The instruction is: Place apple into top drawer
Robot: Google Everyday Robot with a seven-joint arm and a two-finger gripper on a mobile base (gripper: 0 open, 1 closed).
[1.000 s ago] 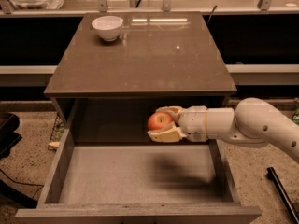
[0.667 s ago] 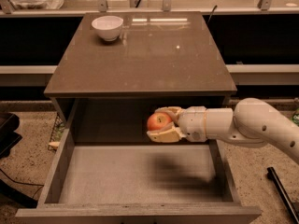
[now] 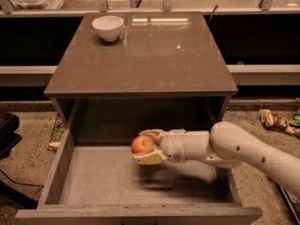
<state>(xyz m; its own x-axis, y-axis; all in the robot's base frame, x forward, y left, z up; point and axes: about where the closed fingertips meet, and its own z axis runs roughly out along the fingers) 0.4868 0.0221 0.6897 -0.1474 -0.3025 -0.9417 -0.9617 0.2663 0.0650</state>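
Observation:
The top drawer (image 3: 70, 191) is pulled out wide, a grey-brown box with a flat grey bottom. My gripper (image 3: 143, 147) reaches in from the right on a white arm and is shut on the apple (image 3: 142, 144), a small red-orange fruit. It holds the apple above the drawer's bottom, near the middle and toward the back. A shadow lies on the drawer floor below the arm.
A white bowl (image 3: 108, 27) stands at the back left of the brown cabinet top (image 3: 150, 55). Snack packets (image 3: 275, 121) lie on the floor to the right. A dark object (image 3: 7, 130) stands at the left edge. A counter runs along the back.
The gripper with the apple has moved slightly left and a little lower over the drawer. The drawer and bowl have not moved.

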